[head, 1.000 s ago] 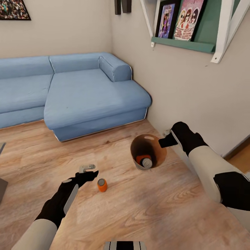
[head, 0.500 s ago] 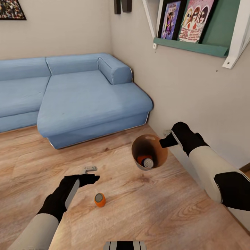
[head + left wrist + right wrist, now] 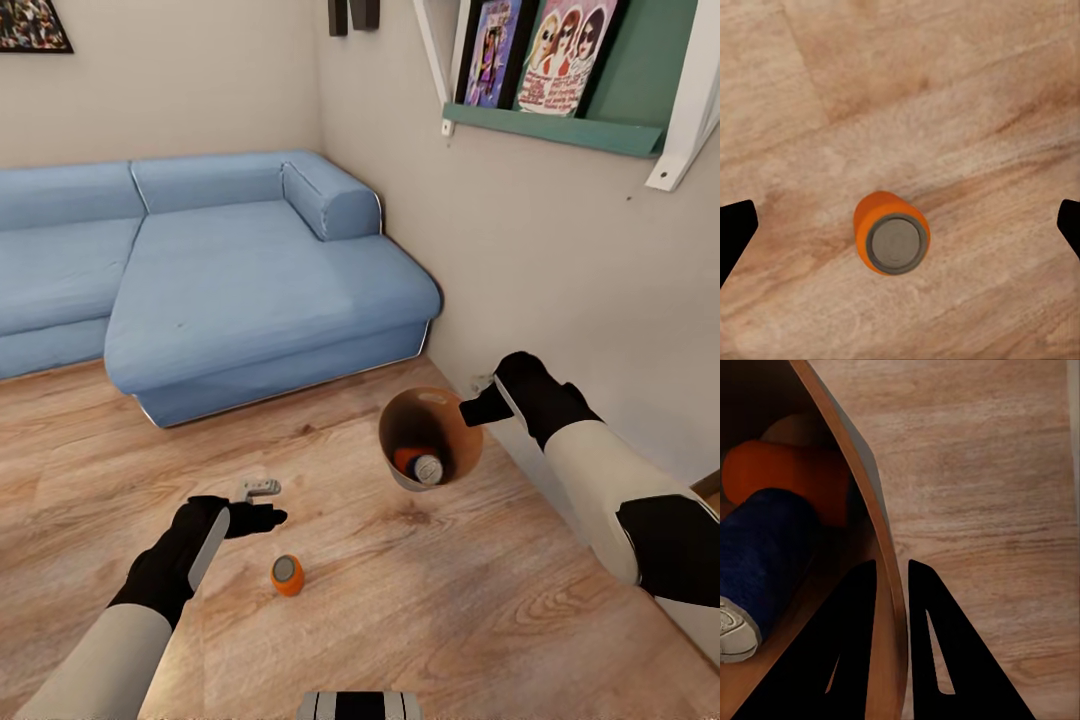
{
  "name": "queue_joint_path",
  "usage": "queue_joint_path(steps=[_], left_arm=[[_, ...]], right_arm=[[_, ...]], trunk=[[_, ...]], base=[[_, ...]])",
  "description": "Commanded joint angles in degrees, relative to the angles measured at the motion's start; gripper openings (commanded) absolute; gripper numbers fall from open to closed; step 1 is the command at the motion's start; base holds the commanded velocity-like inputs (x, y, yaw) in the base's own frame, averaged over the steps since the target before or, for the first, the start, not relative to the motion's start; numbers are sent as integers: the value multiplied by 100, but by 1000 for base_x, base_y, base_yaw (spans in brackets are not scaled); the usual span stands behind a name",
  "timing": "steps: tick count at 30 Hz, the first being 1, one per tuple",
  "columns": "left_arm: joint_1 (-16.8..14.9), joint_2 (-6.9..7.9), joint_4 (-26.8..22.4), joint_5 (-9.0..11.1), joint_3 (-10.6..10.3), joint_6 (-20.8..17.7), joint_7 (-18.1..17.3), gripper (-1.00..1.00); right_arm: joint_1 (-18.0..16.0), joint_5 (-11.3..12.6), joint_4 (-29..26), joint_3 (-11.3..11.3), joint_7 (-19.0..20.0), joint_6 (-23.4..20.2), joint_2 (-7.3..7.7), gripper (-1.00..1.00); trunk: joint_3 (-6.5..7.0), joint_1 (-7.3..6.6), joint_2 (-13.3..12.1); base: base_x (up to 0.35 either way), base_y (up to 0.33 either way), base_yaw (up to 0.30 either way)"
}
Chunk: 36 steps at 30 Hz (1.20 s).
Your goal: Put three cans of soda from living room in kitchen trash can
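Warm wood flooring (image 3: 400, 600) beside the blue corner sofa (image 3: 250, 290) held one upright orange soda can with a silvery top (image 3: 892, 234), centred under the left gripper (image 3: 262, 517), jaws apart. It looked light, rigid and smooth (likely slippery), best pinched across its sides. The right gripper (image 3: 894, 577) was clamped on the rim of the wood-lined tapered bucket (image 3: 450, 425), two cans inside.

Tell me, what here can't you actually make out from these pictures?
- Cans in the bucket: head view, its wall hides most of the orange can and blue can.
- Left claw: left wrist view, fingertips cut off at both edges.
- Small grey thing on the left claw: head view, too small to identify.
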State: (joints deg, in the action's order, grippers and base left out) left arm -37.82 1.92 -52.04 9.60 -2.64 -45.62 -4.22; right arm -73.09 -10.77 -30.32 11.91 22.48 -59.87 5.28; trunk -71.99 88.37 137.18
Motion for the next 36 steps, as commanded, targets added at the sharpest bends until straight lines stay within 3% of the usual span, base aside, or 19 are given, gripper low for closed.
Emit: queue_joint_path(steps=[1, 9, 13, 14, 19, 28, 33, 36], left_arm=[[-8, -2, 4, 0, 0, -3, 0, 100], [-88, -5, 85, -1, 0, -17, -10, 100], [-92, -6, 88, -7, 0, -17, -9, 100], [-93, -8, 84, -6, 0, -17, -9, 100], [-94, -8, 87, -13, 0, -17, -6, 100], [-116, -21, 177, -19, 1, -20, -9, 100], [-271, -98, 648, -21, -34, 115, -1, 100], [-313, -135, 1070, -21, -207, 575, 0, 100]], right_arm=[[-4, 101, -2, -11, 16, -13, -1, -100], [-31, 101, 3, -21, 17, -13, -12, -100], [-227, 101, 329, -24, 18, -13, -24, -100], [-407, 101, 612, -22, 18, -13, -39, -100], [-624, 101, 917, -18, 14, -13, -78, -100], [-702, 98, 1036, -13, 11, -13, -87, -100], [-699, 95, 1044, 2, 11, -13, -95, -100], [-698, 94, 1045, 9, 11, -13, -96, -100]], trunk=[[-24, 21, 42], [-234, 197, 363], [-341, 285, 524], [-349, 285, 524], [-467, 335, 609], [-738, 358, 621], [-884, 371, 627], [-968, 379, 631]], base=[[0, 0, 0], [0, 0, 0], [0, 0, 0], [0, 0, 0], [0, 0, 0], [0, 0, 0], [0, 0, 0], [0, 0, 0]])
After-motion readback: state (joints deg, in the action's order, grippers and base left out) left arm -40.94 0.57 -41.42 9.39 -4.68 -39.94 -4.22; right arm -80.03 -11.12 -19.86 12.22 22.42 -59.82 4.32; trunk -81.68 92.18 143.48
